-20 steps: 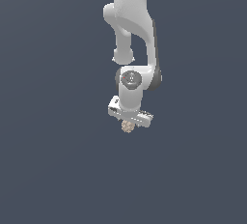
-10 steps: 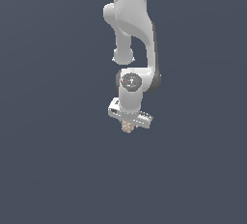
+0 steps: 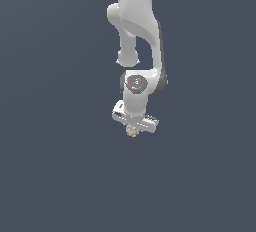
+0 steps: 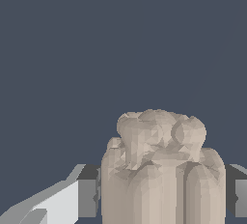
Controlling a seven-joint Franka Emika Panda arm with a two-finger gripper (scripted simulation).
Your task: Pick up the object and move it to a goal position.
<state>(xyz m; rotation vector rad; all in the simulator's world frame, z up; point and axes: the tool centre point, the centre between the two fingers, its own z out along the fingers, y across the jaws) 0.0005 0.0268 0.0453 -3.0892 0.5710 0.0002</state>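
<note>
1 relation decides the move: the nugget sits directly between the fingers of the pincer, which grips it from both sides.

Exterior view: set well back, facing the arm head-on, which hangs down the frame's middle against a plain grey ground. Wrist view: mounted on the wrist, looking along the pincer, very close, so the nugget fills the lower frame between both fingers. The 2 views share the pincer and the nugget.
</note>
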